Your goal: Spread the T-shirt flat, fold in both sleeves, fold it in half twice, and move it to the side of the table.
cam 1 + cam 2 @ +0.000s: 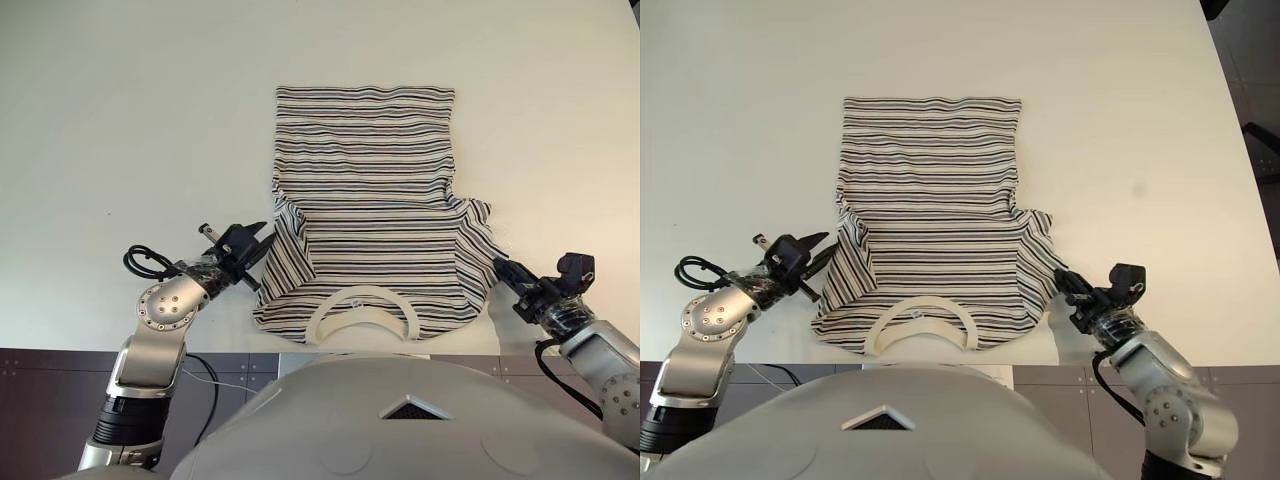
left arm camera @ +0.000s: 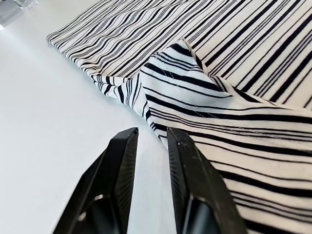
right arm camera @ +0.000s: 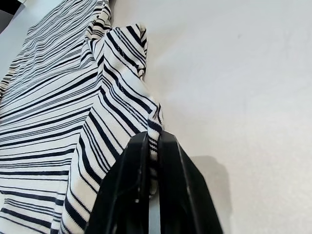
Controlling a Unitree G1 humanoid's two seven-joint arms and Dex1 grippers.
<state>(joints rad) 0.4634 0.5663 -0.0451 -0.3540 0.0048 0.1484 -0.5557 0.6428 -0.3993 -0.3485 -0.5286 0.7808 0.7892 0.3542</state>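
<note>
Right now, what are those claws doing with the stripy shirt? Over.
Left gripper open beside black-and-white striped T-shirt sleeve. Right gripper shut on other sleeve. Body flat on white table.

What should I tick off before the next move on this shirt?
1. Right gripper shut on shirt edge: ok.
2. Left gripper gripping cloth: not ok, open beside the edge.
3. Far hem flat on table: ok.
4. Sleeves smooth: not ok, bunched on both sides.
5. Collar fully on table: cannot tell, it lies at the near edge.
</note>
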